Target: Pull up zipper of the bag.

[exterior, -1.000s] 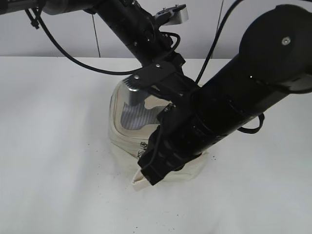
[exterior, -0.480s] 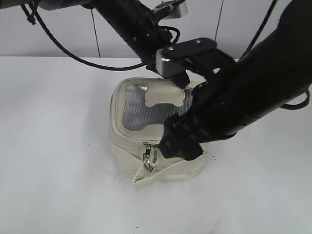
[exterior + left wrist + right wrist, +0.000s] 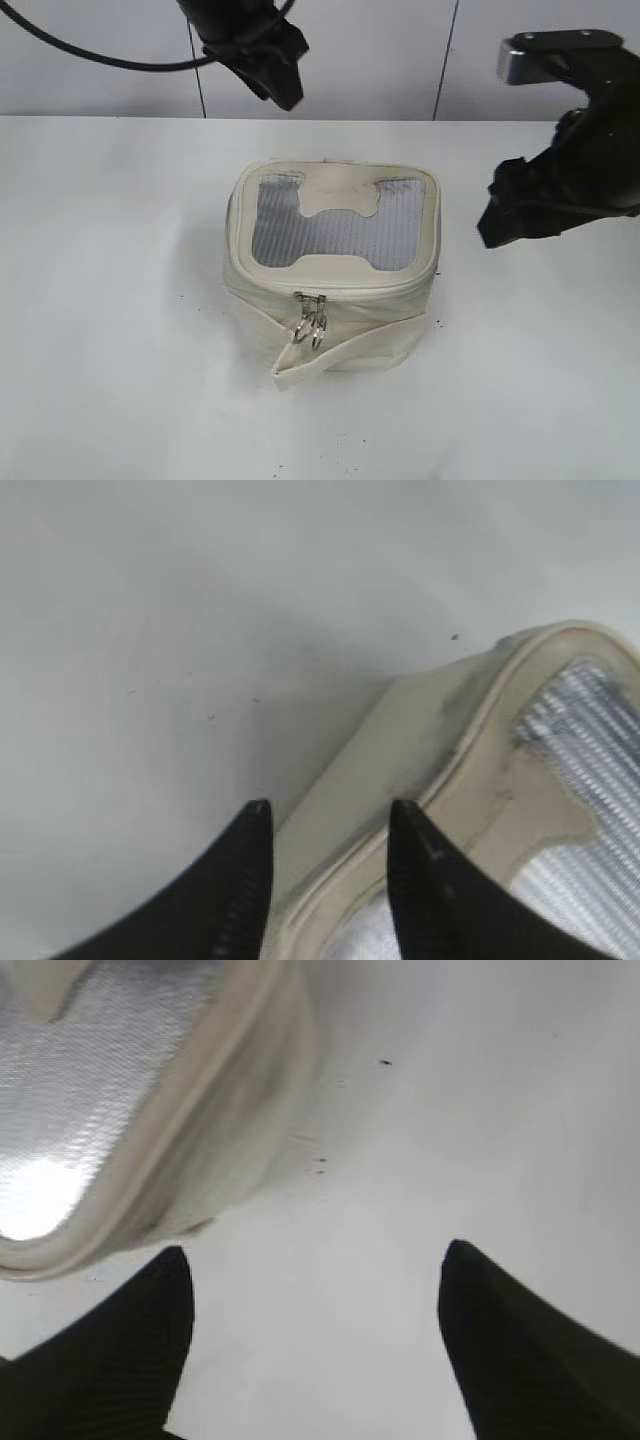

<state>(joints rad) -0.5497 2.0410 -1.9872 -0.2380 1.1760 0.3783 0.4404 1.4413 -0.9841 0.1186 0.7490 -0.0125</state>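
The cream boxy bag [image 3: 330,270] stands upright on the white table, its lid with the grey ribbed window facing up. The zipper [image 3: 380,291] track runs round the lid edge, and two silver pulls with wire rings [image 3: 310,322] hang together at the front. A loose cream band [image 3: 345,352] wraps the front. My left gripper [image 3: 270,60] is open and empty, raised behind the bag; its view shows the bag's lid corner [image 3: 470,750] below the fingertips [image 3: 325,815]. My right gripper [image 3: 505,215] is open and empty, lifted to the bag's right, over bare table [image 3: 315,1255] beside the bag's side [image 3: 200,1150].
A white table [image 3: 110,300] surrounds the bag, with a pale wall [image 3: 400,50] behind it. Small dark specks lie on the table near the bag.
Both arms have pulled up and away from the bag, the left to the back, the right to the right. The bag's lid and zipper pulls, covered before, now show fully.
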